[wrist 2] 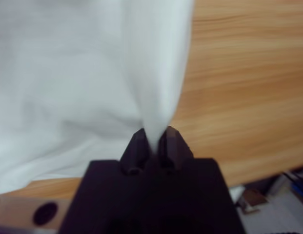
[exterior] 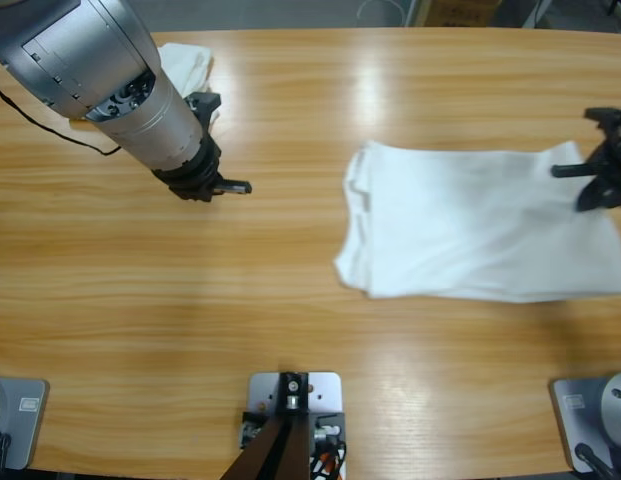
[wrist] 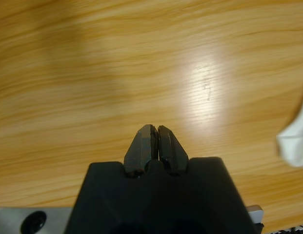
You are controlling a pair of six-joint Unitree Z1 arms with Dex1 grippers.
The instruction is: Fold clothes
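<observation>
The table is long, made of smooth yellow-brown wood with thin lines in it, and light shines off it in spots. A soft white T-shirt lies on the right half of the table, folded into a wide, oblong shape with thick rounded folds along its left edge and small wrinkles across the top. The right gripper pinches a fold of this cloth between its two black jaws, at the shirt's right edge by the table's right side. The left gripper is over bare wood on the left half, with its two jaws pressed together and nothing between them. Behind the left arm, near the table's far left corner, sits a second white shirt, bunched up, and the big silver arm hides most of it. There are two shirts, two arms and one table.
</observation>
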